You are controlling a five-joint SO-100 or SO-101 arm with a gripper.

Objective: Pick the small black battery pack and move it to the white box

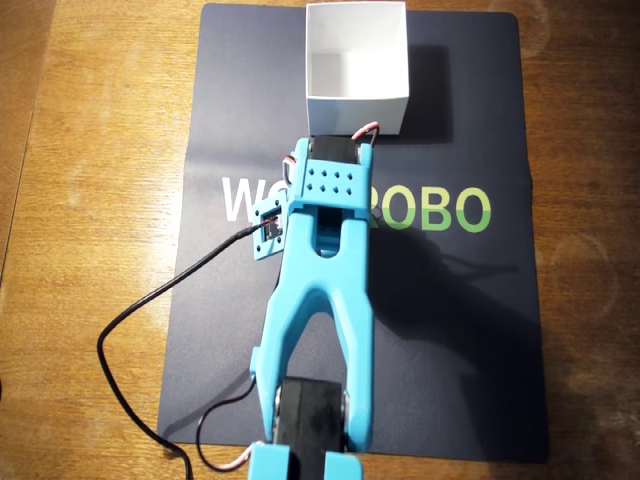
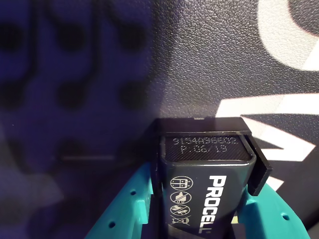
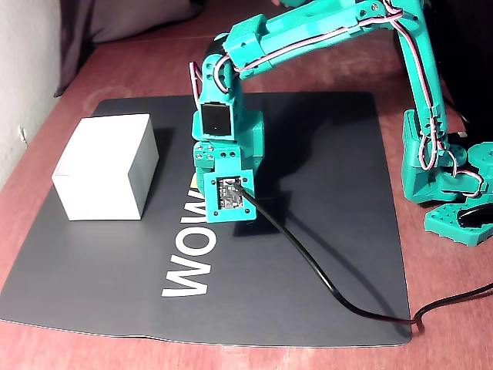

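The wrist view shows the small black battery pack (image 2: 207,154) end-on, with white "PROCELL" lettering. My gripper (image 2: 204,174) is shut on it, one teal finger (image 2: 127,204) pressing each side. The dark mat lies behind it, and I cannot tell whether the pack touches the mat. In the overhead view the blue arm's wrist (image 1: 335,185) covers the gripper and pack, and it ends just short of the white box's (image 1: 355,112) near wall. In the fixed view the wrist head (image 3: 229,162) stands to the right of the white box (image 3: 104,181), a short gap away. The box looks empty.
A dark mat (image 1: 450,350) with "WOW ROBO" lettering covers the wooden table. A black cable (image 1: 130,330) loops from the wrist camera across the mat's left side. In the fixed view the cable (image 3: 323,277) trails to the right, and the arm's base (image 3: 454,185) stands at the right edge.
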